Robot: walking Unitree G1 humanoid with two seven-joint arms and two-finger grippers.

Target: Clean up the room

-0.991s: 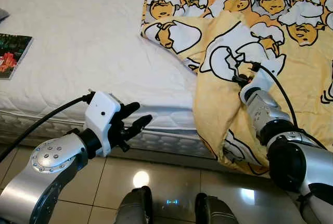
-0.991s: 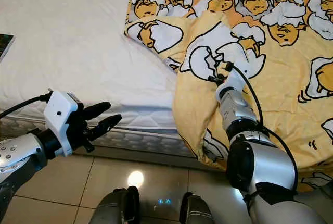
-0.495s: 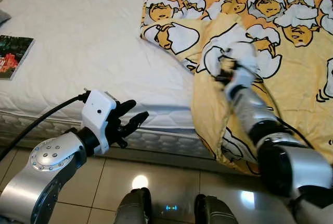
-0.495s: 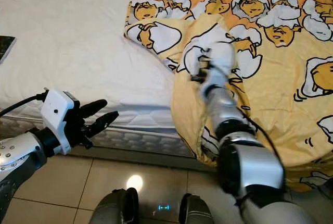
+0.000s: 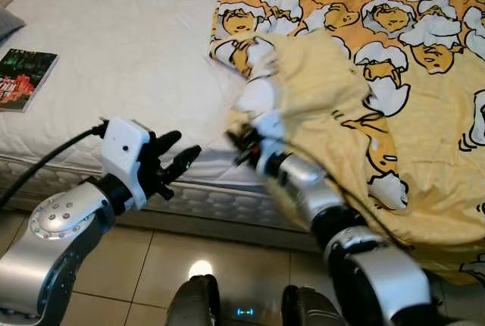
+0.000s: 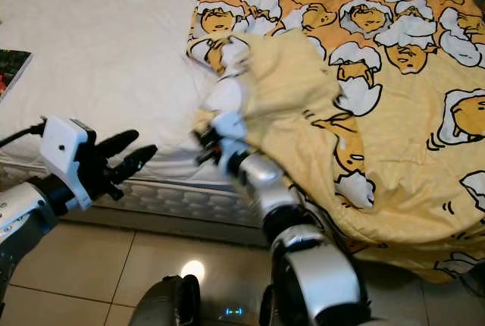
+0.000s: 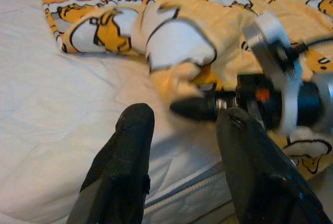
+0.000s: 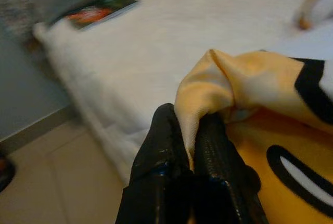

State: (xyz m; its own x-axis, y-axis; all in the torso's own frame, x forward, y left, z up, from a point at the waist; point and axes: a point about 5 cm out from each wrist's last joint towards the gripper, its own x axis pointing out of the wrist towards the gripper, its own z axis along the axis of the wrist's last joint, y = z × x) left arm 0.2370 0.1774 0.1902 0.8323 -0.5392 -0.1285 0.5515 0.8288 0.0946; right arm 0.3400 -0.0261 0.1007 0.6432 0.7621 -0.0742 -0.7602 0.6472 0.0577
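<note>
Blanket, one (yellow, egg-print), pinched by right end effector; one book.

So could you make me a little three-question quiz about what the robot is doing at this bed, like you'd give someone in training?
1. True or false: the right gripper is shut on a fold of the yellow blanket.
2. Multiple choice: the left gripper is (A) clamped on the blanket, (B) open and holding nothing, beside the mattress edge, (C) lifting the book.
3. Fill in: the book lies on the white ____ near the robot's left side.

Key: 1 true; 2 B; 3 mattress.
</note>
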